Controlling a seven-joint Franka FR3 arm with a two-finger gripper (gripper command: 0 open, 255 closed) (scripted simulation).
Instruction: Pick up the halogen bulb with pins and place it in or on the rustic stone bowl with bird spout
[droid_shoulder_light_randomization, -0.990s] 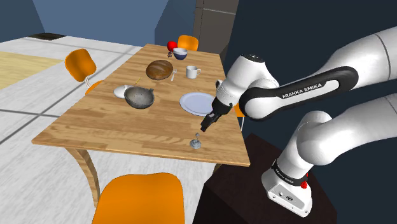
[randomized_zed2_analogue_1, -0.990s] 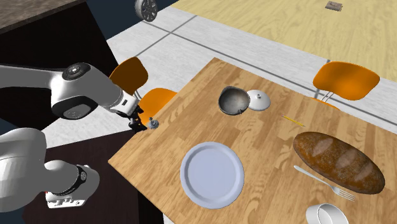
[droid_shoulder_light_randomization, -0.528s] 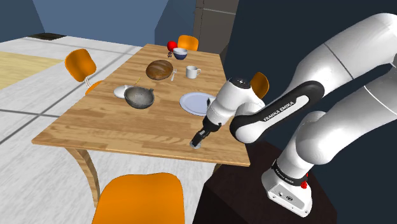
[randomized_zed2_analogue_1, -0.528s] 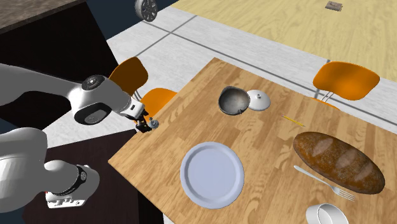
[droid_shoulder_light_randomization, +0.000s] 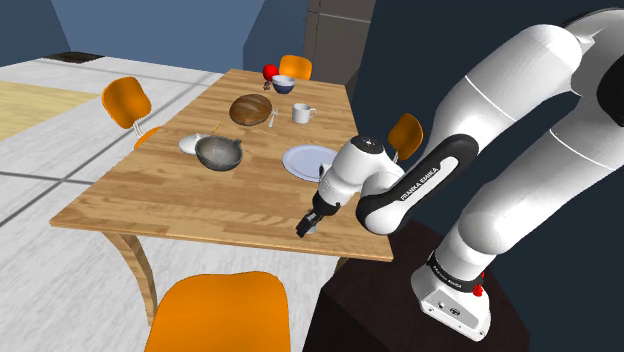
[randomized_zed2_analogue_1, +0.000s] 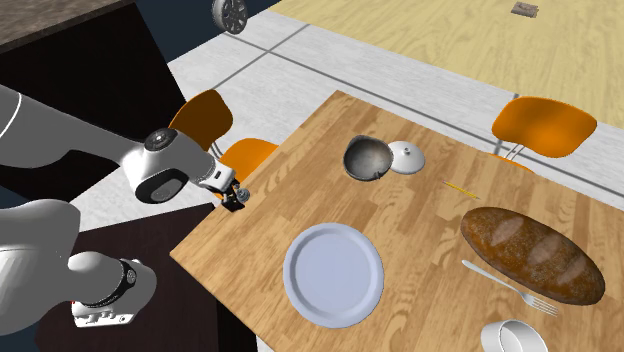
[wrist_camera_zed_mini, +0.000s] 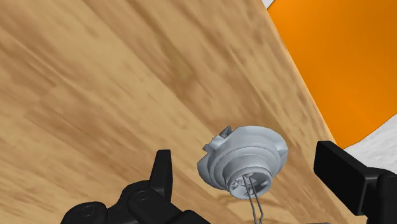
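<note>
At the table (droid_shoulder_light_randomization: 170, 205) edge nearest the stand, the tool (wrist_camera_zed_mini: 245, 167) hangs low over the wood with its fingers set wide apart, one on each side of the halogen bulb (wrist_camera_zed_mini: 245, 156), neither touching it. The bulb, a pale grey ribbed body with thin wire pins pointing toward the tool, rests on the table close to that edge, with an orange chair seat (wrist_camera_zed_mini: 343, 70) beyond. The dark grey stone bowl (droid_shoulder_light_randomization: 219, 152) stands well apart farther along the table, just beside a white lid-like piece (droid_shoulder_light_randomization: 190, 143), and a pale plate (droid_shoulder_light_randomization: 305, 160) lies apart from both.
</note>
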